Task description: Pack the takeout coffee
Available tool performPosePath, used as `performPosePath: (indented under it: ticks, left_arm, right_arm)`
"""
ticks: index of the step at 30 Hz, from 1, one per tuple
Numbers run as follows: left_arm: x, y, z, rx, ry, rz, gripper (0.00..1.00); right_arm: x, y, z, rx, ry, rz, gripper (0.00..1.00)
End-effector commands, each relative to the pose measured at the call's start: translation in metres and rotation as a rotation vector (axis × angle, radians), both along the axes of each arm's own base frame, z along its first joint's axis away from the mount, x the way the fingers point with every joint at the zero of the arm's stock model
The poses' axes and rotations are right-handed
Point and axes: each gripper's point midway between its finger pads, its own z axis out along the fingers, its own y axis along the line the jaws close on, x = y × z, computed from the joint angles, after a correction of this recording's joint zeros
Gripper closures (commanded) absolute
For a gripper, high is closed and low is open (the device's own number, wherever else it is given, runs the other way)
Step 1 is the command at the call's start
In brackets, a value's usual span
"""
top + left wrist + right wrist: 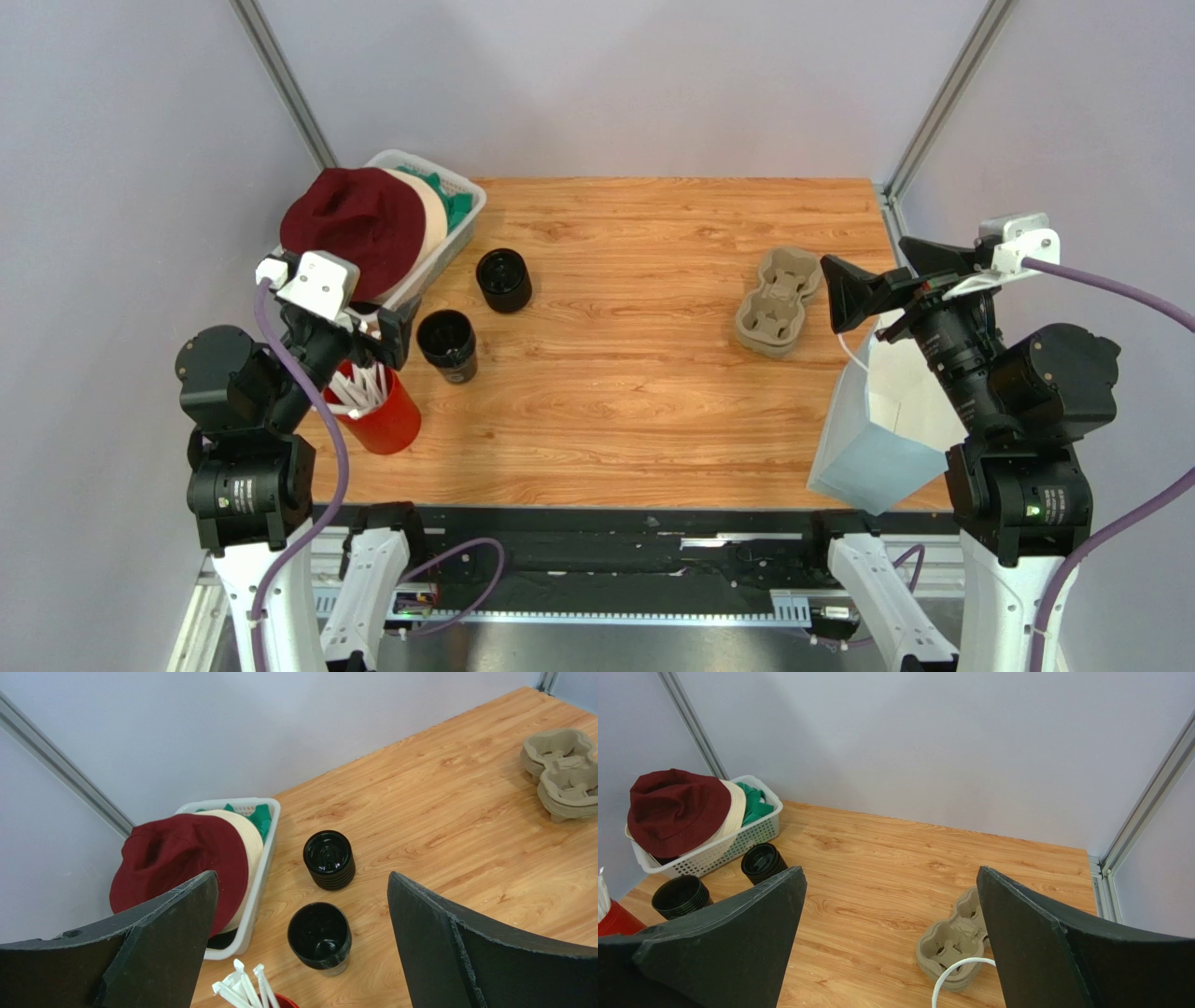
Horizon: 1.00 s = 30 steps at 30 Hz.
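The takeout coffee (448, 345) is a small black open cup standing on the wooden table left of centre; it shows in the left wrist view (319, 936) and in the right wrist view (681, 896). My left gripper (389, 333) hovers open just left of it, above the red straw cup, with nothing between its fingers (302, 882). A pale-blue paper bag (884, 434) stands upright at the right front. My right gripper (856, 297) is open and empty above the bag's mouth (889, 875). The bag's white handle (955, 973) loops below it.
A stack of black cup lids (504, 279) stands behind the coffee. A red cup of white straws (379, 406) sits at the left front. A white basket (463, 224) with hats fills the back left. A grey pulp cup tray (779, 301) lies right of centre.
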Motion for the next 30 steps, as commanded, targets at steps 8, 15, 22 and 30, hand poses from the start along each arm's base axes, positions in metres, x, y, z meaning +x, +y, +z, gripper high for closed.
performPosePath:
  ticks: [8, 15, 22, 30]
  left_arm:
    - [0.0, -0.001, 0.008, -0.009, -0.037, -0.008, 0.01]
    - [-0.001, -0.005, 0.008, -0.002, -0.036, -0.029, 0.01]
    - [-0.001, -0.015, 0.002, 0.011, -0.018, -0.101, 0.01]
    - [-0.005, -0.022, 0.004, 0.074, -0.008, -0.166, 0.01]
  right_arm:
    - [-0.004, 0.005, 0.011, 0.007, -0.045, 0.028, 0.01]
    - [0.006, 0.015, -0.002, -0.101, -0.059, 0.099, 0.01]
    - [0.025, 0.018, -0.016, -0.128, -0.036, 0.116, 0.01]
    - [0.049, 0.026, -0.011, -0.139, 0.069, 0.167, 0.02]
